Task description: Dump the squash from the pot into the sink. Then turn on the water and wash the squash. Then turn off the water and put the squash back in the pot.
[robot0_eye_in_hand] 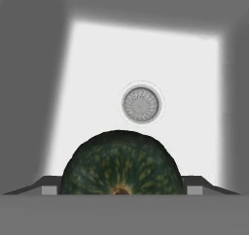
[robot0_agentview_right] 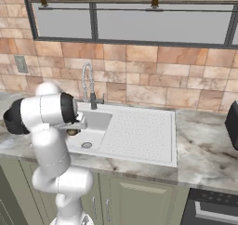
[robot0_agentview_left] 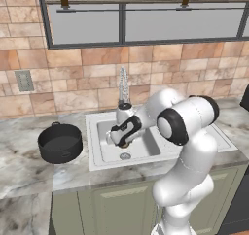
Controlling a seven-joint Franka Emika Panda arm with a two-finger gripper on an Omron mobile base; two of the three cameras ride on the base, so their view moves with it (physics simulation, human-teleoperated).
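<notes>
Gripper (robot0_agentview_left: 124, 142) closed on the squash (robot0_eye_in_hand: 121, 163), held over the sink (robot0_agentview_left: 97, 146) basin above the drain (robot0_eye_in_hand: 141, 104); pot (robot0_agentview_left: 60, 142) on counter beside sink's left edge.

Tan tile wall (robot0_agentview_left: 146, 64), wide window (robot0_agentview_left: 146, 20), marble counter (robot0_agentview_left: 24, 161), green cabinets (robot0_agentview_left: 121, 205)

A marbled grey-and-cream countertop (robot0_agentview_left: 29, 168) is running across the middle of the left base view, sitting atop pale green cabinets. The black pot (robot0_agentview_left: 60, 142) is resting directly on it at centre left, upright and just beside the sink's left rim. The light grey sink (robot0_agentview_left: 96, 151) is lying set into the counter at the centre. In the right base view its ribbed drainboard (robot0_agentview_right: 139, 133) is occupying the frame's middle.
</notes>
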